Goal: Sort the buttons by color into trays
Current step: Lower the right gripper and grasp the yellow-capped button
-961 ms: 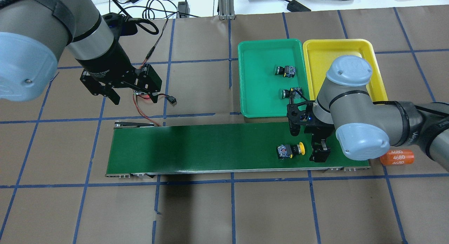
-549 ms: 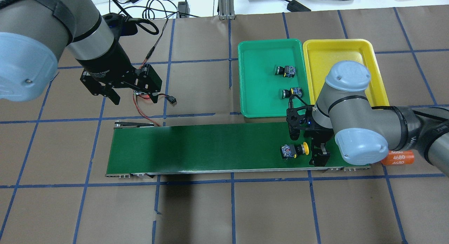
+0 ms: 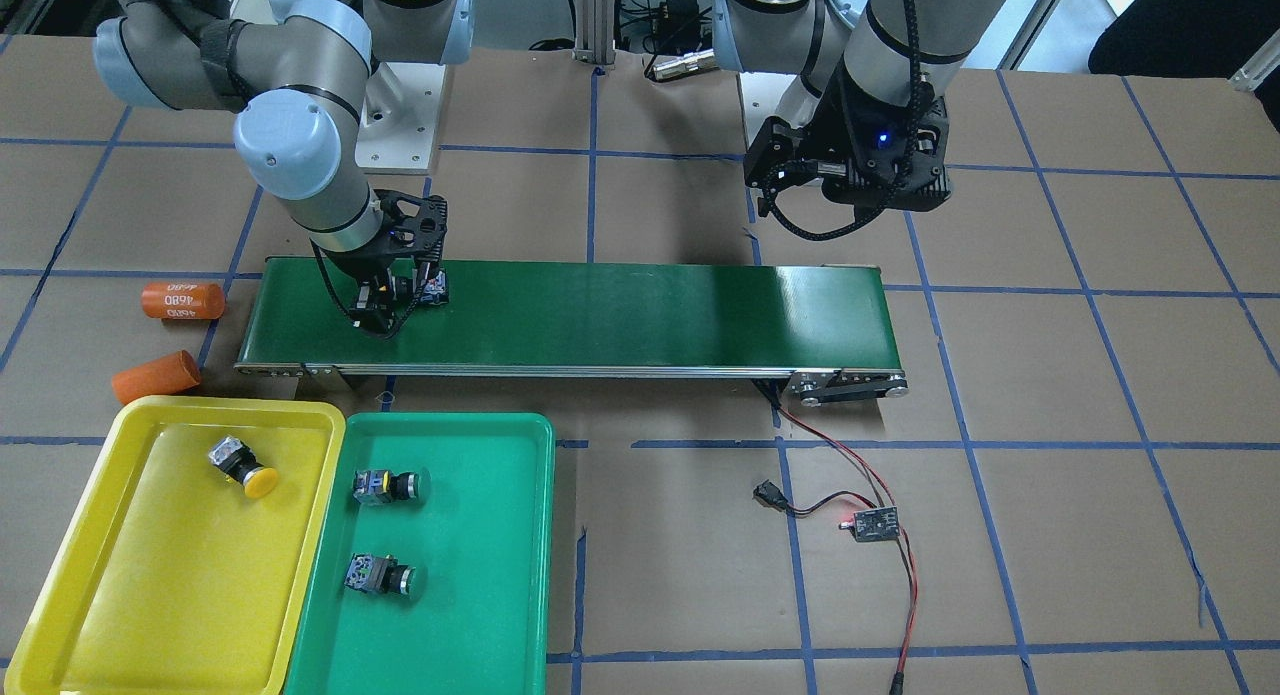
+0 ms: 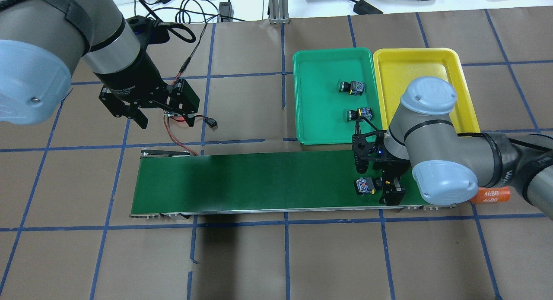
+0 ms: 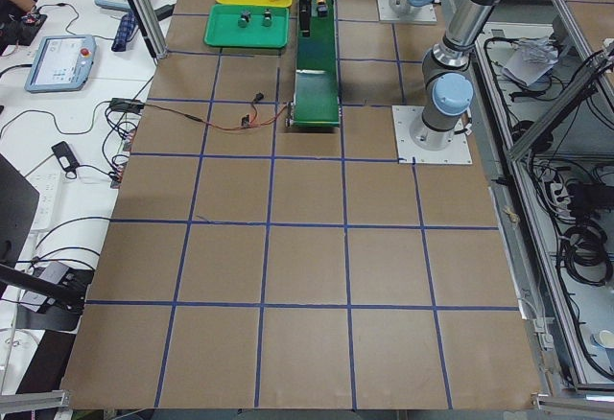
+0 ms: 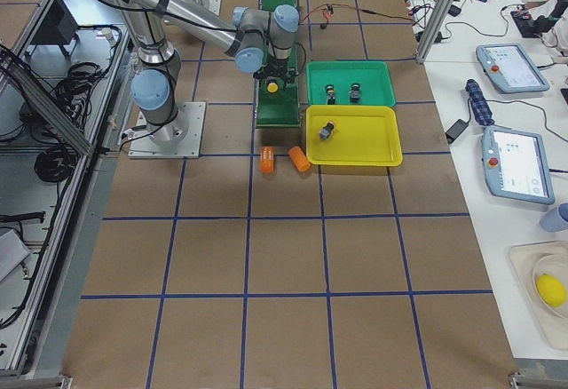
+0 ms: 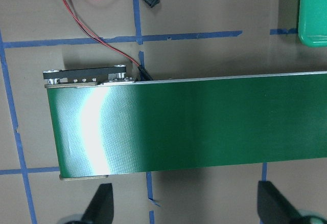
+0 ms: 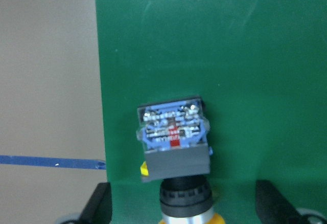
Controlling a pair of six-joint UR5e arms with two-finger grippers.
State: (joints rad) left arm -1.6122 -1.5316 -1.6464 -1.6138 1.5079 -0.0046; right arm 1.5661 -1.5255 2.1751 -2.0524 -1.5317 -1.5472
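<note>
The last unsorted button [image 4: 365, 186], yellow-capped, is shown lying on its side on the belt [image 4: 259, 179], at the belt end nearest the trays. It is straddled by the right gripper [image 4: 387, 188], whose fingers [image 8: 99, 206] are held apart on either side of the cap and not yet closed on it. Three of four buttons are judged sorted; one grasp and one transfer are left. Beside that belt end, the yellow tray [image 3: 170, 575] is seen to hold one yellow button [image 3: 243, 468]. The green tray [image 3: 470, 575] holds the nearer green button [image 3: 388, 486] and the farther green button [image 3: 378, 576]. The left gripper [image 7: 186, 211] is held high near the belt's opposite end, fingers apart and empty.
</note>
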